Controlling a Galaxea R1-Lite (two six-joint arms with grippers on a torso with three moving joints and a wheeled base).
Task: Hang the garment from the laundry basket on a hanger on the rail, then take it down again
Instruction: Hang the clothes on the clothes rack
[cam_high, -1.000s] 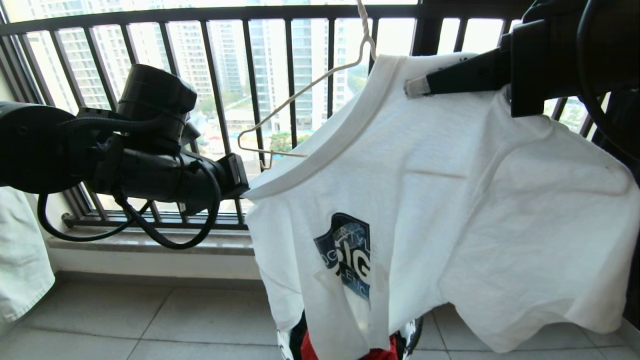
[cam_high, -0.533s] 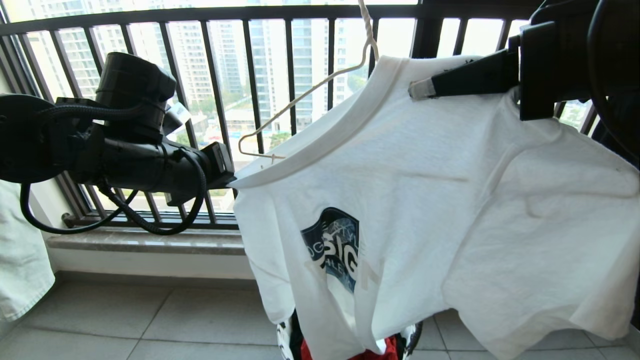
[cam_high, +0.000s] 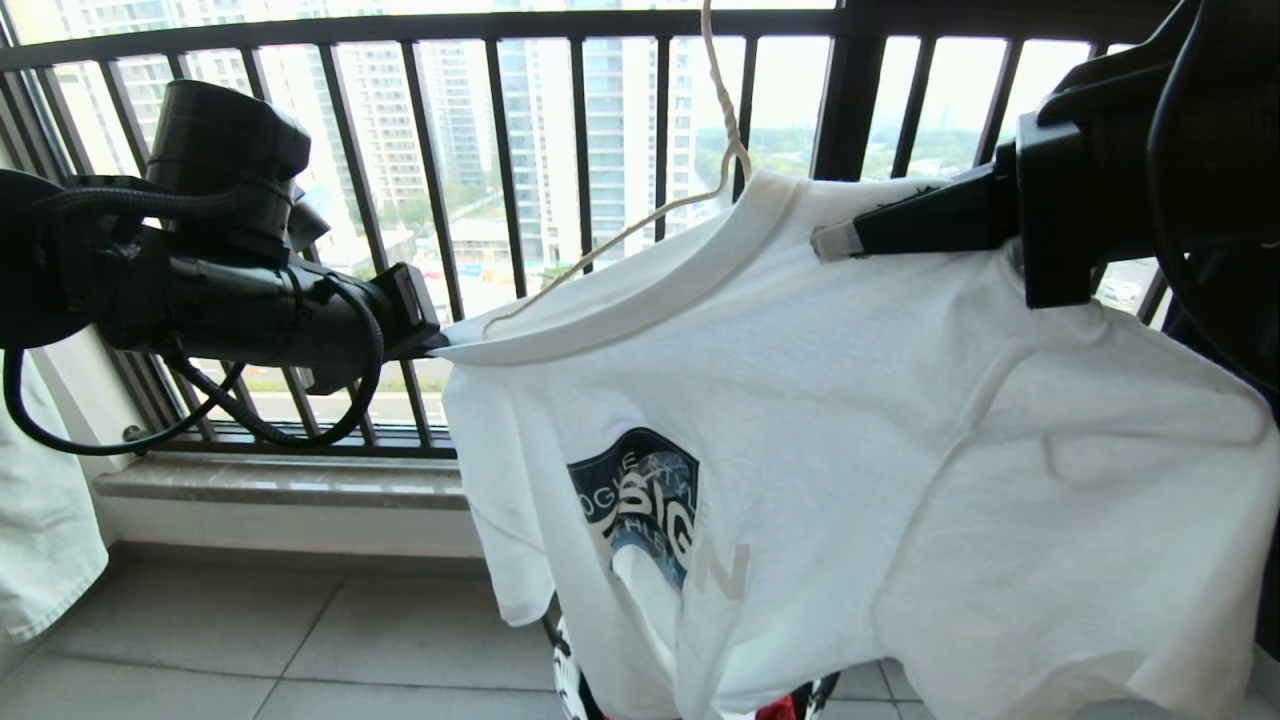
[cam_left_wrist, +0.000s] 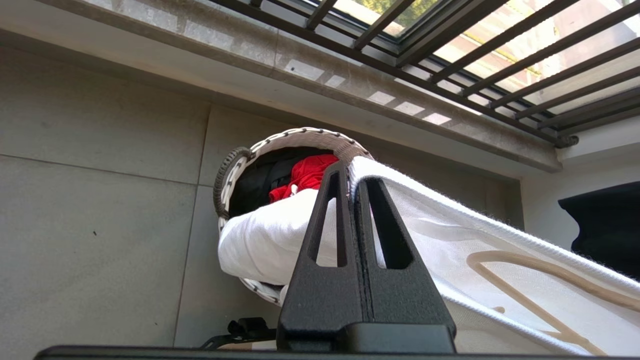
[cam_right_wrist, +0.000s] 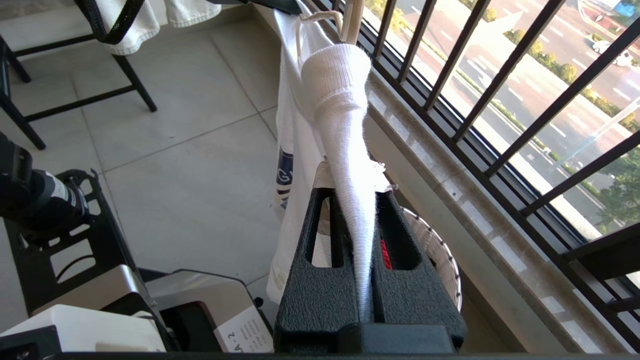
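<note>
In the head view, the left gripper (cam_high: 436, 340) has drawn further left since a second ago, stretching the T-shirt's (cam_high: 850, 420) collar wider along the wire hanger (cam_high: 640, 220), whose left end is now tucked inside the neckline. The right gripper (cam_high: 825, 240) pinches the collar near the hanger's hook.

The left wrist view shows the fingers clamped together on the collar edge (cam_left_wrist: 400, 185), the hanger arm under the cloth, above the woven laundry basket (cam_left_wrist: 235, 165).

The right wrist view shows jaws closed on bunched collar (cam_right_wrist: 345, 150), window railing (cam_right_wrist: 500, 125) beside.
</note>
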